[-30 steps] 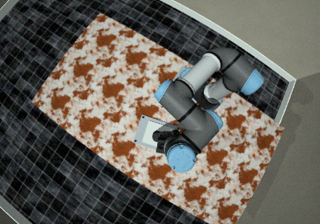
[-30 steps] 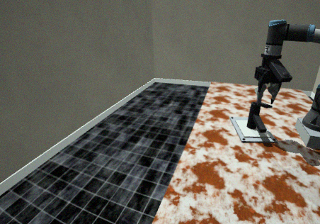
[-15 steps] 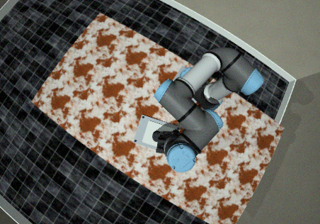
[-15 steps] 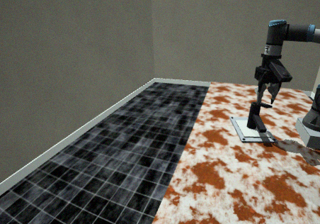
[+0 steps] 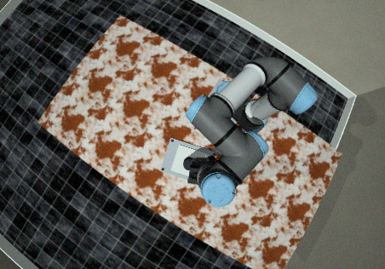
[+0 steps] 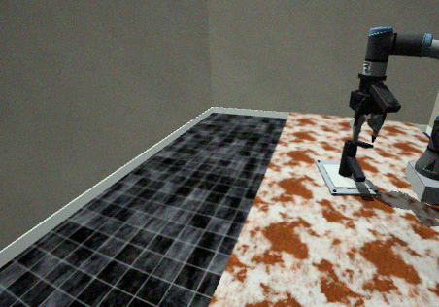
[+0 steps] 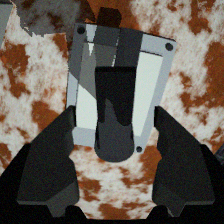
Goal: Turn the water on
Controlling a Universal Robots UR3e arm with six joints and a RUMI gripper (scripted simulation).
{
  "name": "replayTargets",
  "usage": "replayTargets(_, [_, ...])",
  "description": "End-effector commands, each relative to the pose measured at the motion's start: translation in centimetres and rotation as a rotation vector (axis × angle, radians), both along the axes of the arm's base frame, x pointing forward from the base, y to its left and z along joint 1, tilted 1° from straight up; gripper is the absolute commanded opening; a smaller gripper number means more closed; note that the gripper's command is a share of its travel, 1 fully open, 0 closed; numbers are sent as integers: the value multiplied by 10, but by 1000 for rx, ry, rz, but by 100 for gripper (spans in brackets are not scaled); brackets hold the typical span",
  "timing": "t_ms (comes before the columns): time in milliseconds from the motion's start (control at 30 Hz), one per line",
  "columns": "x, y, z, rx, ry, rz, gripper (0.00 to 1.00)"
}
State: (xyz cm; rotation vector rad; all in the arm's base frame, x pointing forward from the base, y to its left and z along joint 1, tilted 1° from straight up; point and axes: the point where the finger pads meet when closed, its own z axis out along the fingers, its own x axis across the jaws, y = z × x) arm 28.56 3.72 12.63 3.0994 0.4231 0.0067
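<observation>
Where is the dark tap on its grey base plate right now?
In the exterior view, the dark tap stands at the right on its grey base plate, directly under the partly open gripper, beside the arm's base.
</observation>
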Motion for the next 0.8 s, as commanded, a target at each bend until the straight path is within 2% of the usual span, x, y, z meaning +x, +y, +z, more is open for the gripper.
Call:
replayTargets(0, [1,0,2,-1,-2,0,41])
replayTargets(233, [0,0,8,-1,-2,0,41])
replayTargets(767, [0,0,39,-1,-2,0,41])
